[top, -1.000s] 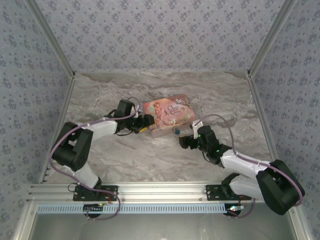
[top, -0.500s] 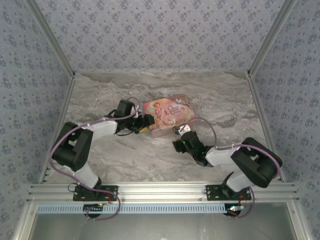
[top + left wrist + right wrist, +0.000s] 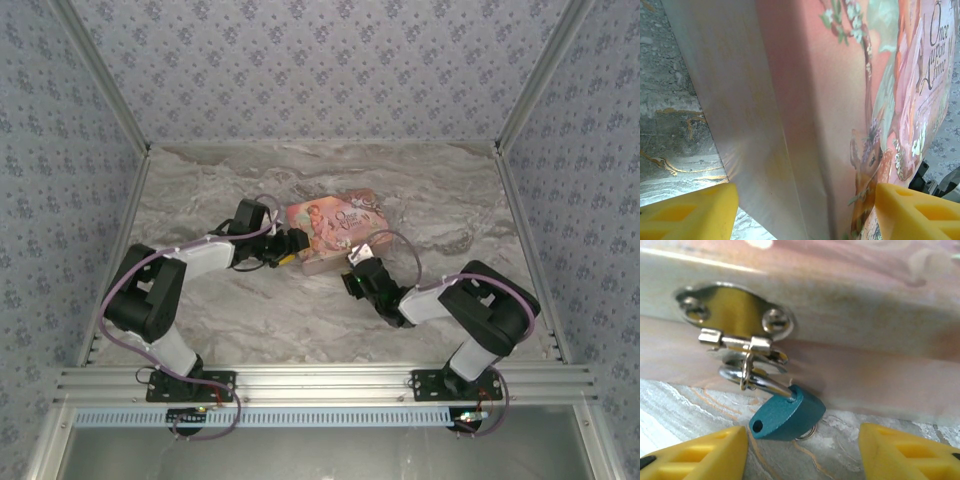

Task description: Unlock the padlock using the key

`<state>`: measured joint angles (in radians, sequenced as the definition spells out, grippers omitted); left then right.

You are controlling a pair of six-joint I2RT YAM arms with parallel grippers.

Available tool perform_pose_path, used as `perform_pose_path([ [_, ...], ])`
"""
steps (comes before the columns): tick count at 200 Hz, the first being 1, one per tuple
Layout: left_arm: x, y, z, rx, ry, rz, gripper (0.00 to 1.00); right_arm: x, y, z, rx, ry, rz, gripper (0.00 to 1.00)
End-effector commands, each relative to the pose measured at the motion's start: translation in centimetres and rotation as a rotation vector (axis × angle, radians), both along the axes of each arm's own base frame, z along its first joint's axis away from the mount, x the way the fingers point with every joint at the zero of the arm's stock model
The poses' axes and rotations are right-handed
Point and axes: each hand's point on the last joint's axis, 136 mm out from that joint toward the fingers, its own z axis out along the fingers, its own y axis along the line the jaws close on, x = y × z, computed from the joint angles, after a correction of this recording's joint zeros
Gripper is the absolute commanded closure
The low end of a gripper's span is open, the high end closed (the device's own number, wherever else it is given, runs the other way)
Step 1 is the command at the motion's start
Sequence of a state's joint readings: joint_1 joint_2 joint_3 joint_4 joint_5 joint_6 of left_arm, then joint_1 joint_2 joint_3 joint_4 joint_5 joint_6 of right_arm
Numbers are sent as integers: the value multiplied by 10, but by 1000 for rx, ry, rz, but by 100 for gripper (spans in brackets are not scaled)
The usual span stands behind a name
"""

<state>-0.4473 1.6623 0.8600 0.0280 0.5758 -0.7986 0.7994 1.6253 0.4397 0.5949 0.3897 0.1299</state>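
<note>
The tiny teal padlock [image 3: 785,415] lies tilted on the marble against the pink illustrated box [image 3: 335,232], empty shackle hole toward the left finger. Its silvery shackle [image 3: 760,382] passes through the box's metal hasp [image 3: 735,315]. A thin wire ring [image 3: 809,433] peeks from under the lock; I cannot make out a key. My right gripper [image 3: 802,460] is open, one yellow finger on each side of the lock and touching nothing; from above it [image 3: 352,268] sits at the box's front wall. My left gripper [image 3: 805,215] is open astride the box's left corner [image 3: 805,125].
The box lies on the marble table [image 3: 250,310] near its middle. Patterned walls [image 3: 320,60] close in the back and both sides, and a metal rail [image 3: 320,385] runs along the near edge.
The right arm has swung left and in toward the box's front, bringing its gripper up to the padlock. The left arm and the box have not moved.
</note>
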Motion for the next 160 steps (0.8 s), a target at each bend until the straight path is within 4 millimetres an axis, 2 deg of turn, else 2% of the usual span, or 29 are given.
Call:
perform_pose_path([
  [1,-10,11,-24,77,65,32,29,8,7,9,1,-37,1,42],
  [36,-9,12,-23,80,61,36,29,8,4,17,-3,-52,4,54],
  [61,-10,12,-24,82,64,37,29,7,2,21,-13,-52,14,71],
  [90,-10,12,-23,83,64,39,29,3,-2,21,-18,-38,35,84],
  [139,-10,16,-26,105,61,40,29,-4,-4,15,15,4,85,93],
  [160,-12,17,-29,111,67,40,29,-5,-1,15,101,33,101,94],
])
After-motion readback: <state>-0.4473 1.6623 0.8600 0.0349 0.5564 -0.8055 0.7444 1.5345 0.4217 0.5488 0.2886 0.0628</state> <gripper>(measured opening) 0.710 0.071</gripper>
